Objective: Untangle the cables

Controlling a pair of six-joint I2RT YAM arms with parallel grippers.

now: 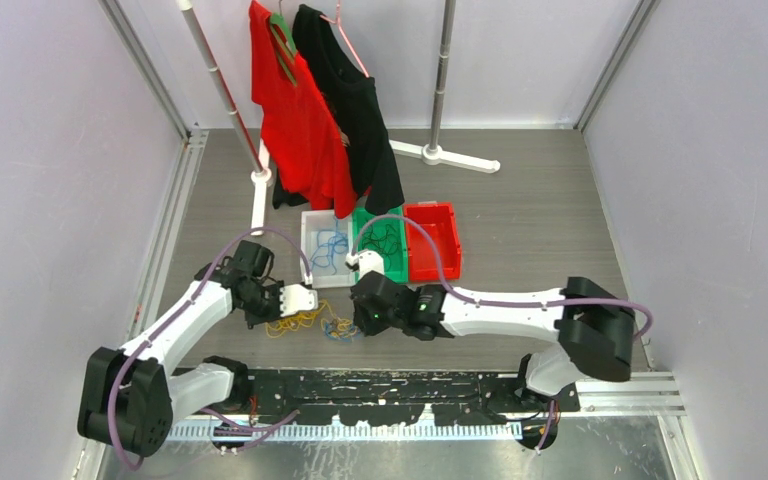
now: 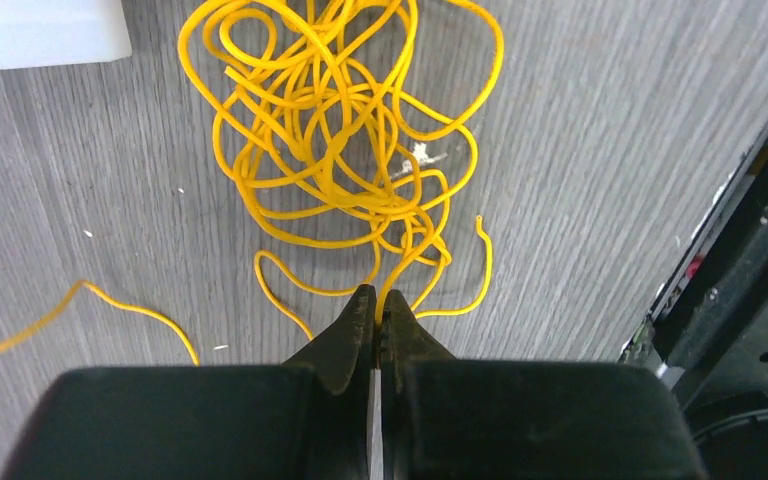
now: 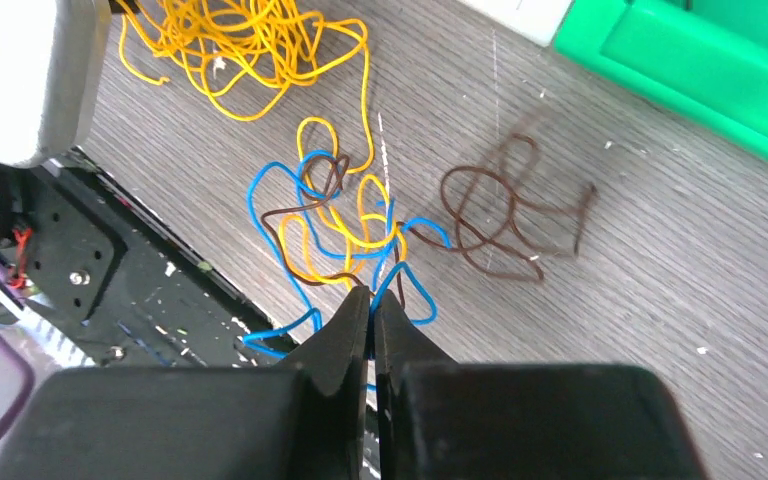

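Locate the left end effector (image 2: 375, 300) at bottom centre of the left wrist view. Closed tip to tip, apparently pinching one yellow strand at the lower edge of the yellow bundle (image 2: 330, 130). Locate the right end effector (image 3: 371, 295) at bottom centre of the right wrist view. Likewise closed, apparently nipping a blue strand at the near edge of the mixed knot (image 3: 340, 230) of blue, yellow and brown cord. Cannot confirm a firm hold on either strand.

Find the cables (image 1: 310, 322) on the table (image 1: 540, 230) at lower centre of the top view, between both end effectors. Note a brown cable (image 3: 500, 215) just right of the knot. Cannot tell whether joined to it.

Treat as light, limp and probably slick-sheathed. Expect no shape retention. Take hold at a free end or an outer loop, never in the dense middle. Draw outward slowly to avoid tightening crossings or dragging the whole bunch.

Further up the frame, note the white bin (image 1: 306, 245) holding blue cord, the green bin (image 1: 397, 272) holding dark cord, and the red bin (image 1: 452, 245). Beyond, a red shirt (image 1: 295, 120) and a black shirt (image 1: 350, 110) on hangers.
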